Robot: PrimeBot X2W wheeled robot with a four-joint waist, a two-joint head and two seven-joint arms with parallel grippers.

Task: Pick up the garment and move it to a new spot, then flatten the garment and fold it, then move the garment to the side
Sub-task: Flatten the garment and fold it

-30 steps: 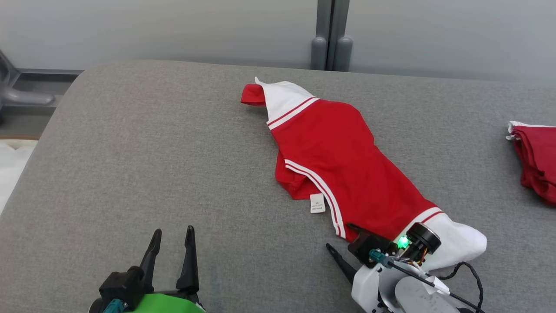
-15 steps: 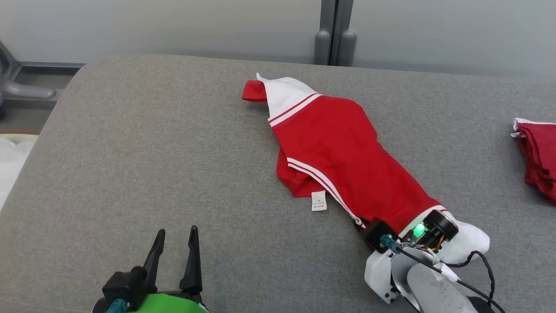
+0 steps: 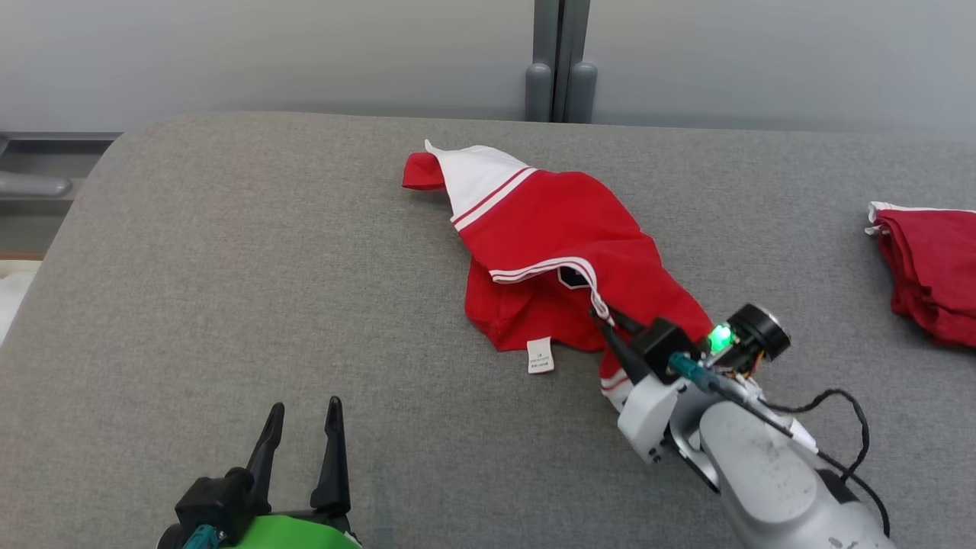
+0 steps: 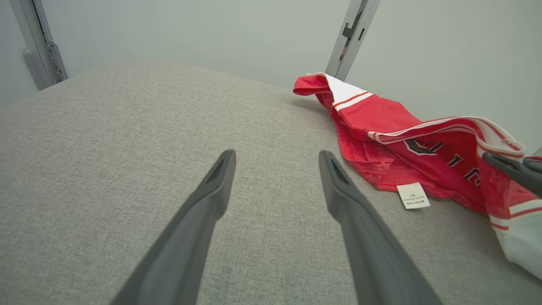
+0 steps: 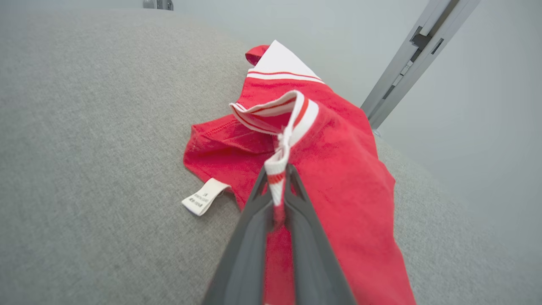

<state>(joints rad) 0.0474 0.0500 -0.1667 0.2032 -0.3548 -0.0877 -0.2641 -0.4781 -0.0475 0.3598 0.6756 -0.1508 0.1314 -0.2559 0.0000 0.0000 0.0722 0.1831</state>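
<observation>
A red garment (image 3: 549,236) with white striped trim lies crumpled on the grey cushioned surface (image 3: 229,290), a white label (image 3: 539,355) at its near edge. My right gripper (image 3: 602,316) is shut on the garment's white striped edge and holds that edge lifted off the surface. The right wrist view shows the trim (image 5: 277,169) pinched between the dark fingers, the rest of the garment (image 5: 338,169) draping away. My left gripper (image 3: 301,415) stands open at the lower left above bare surface, well left of the garment (image 4: 381,127); its fingers (image 4: 211,199) hold nothing.
A second red cloth pile (image 3: 930,267) lies at the right edge of the surface. A grey wall with a vertical post (image 3: 557,61) stands behind. The surface's left edge drops off near a grey frame (image 3: 38,183). A black cable (image 3: 846,427) trails from my right arm.
My right gripper has shut on the garment's striped edge and lifted it up and back, bunching the cloth. The head camera has shifted slightly. My left gripper has stayed put.
</observation>
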